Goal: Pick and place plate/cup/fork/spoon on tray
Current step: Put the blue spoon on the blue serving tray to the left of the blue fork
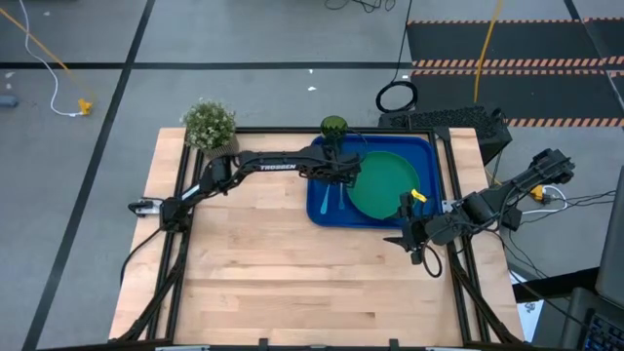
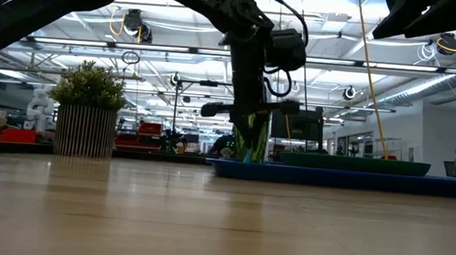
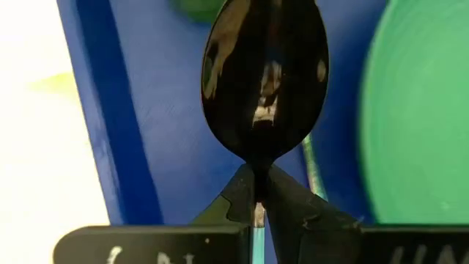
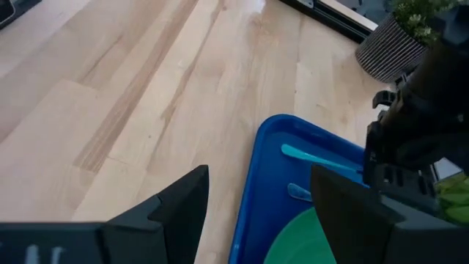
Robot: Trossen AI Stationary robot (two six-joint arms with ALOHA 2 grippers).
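The blue tray (image 1: 322,210) lies at the table's far right. The green plate (image 1: 383,185) rests flat in it. The dark-green cup (image 1: 333,126) stands at the tray's far left corner. The fork (image 1: 325,201) lies on the tray floor left of the plate, and its light-blue handle shows in the right wrist view (image 4: 315,158). My left gripper (image 1: 341,175) is over the tray's left part, pointing down, shut on the spoon (image 3: 265,77). My right gripper (image 1: 414,234) is open and empty at the tray's near right corner. My left gripper pinches the spoon's neck (image 3: 258,192) between its two fingers, just behind the bowl. The fingers point down from above, over the tray. The bowl (image 3: 265,73) sticks out past the fingertips toward the tray floor. I cannot tell whether it touches the tray.
A potted plant (image 1: 210,125) stands at the table's far left corner. The bare wooden table top (image 1: 292,273) spreads to the left of and nearer than the tray. Black frame rails (image 1: 180,195) run along the table's edges.
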